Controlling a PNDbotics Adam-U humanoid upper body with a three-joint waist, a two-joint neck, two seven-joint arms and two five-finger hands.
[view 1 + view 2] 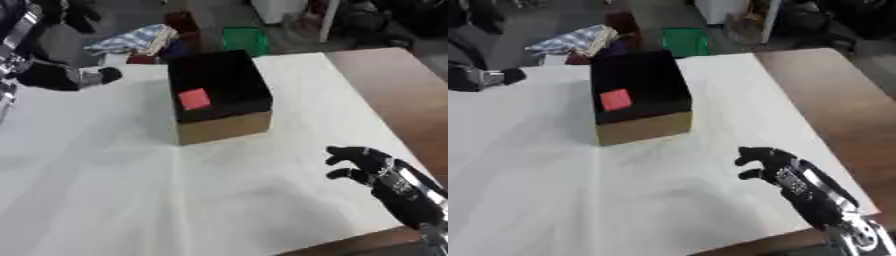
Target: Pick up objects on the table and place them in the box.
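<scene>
Your box (pixel 219 95) stands in the upper centre of the frame on the white-covered tabletop (pixel 105 190), open side up, dark inside with tan cardboard walls. A red block (pixel 193 99) lies on its floor, toward the near left side, so that item appears already delivered. No other loose object shows on the white cover around the box.

Your right hand (pixel 776 167) sits at the lower right of the frame, well apart from the box, above the cover. Its fingers are relaxed and slightly bent, enclosing nothing. This reads as a parked or withdrawn posture, not a reach.

Your left hand (pixel 61 76) shows at the upper left edge, level with the box's far end and apart from it. It is a dark shape there, and its fingers are partly open.

Judgement: with the block inside and nothing visible left to collect, the task looks at or near completion. Check beyond the frame edges before moving.
</scene>
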